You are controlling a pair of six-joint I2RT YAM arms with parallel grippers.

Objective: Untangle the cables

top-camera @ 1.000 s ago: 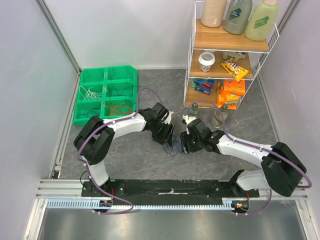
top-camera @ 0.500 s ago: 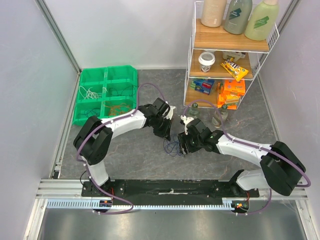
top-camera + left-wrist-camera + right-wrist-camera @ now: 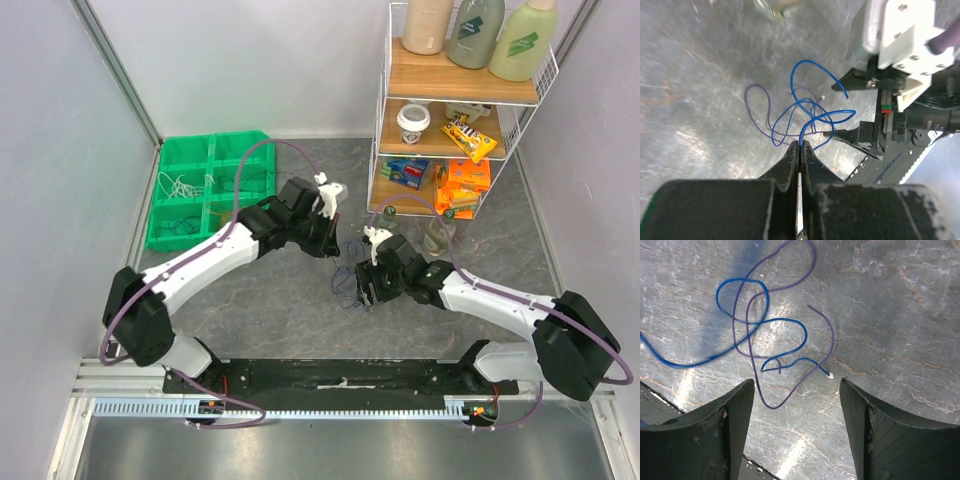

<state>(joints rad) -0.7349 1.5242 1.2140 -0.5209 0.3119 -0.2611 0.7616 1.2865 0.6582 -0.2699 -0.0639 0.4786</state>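
Separation plan I guess: left gripper (image 3: 799,145) pinches blue cable (image 3: 807,61), right gripper (image 3: 796,390) at its 4 o'clock spread above purple cable (image 3: 833,337)

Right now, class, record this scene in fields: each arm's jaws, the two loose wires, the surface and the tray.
left jaws: shut on the thin blue wire
right jaws: open above both wires, holding nothing
thin blue wire: looped, crossing the thin purple wire several times
thin purple wire: lying on the grey marbled tabletop, not gripped
green plastic compartment tray: far left of the tabletop, apart from both wires, other thin wires inside
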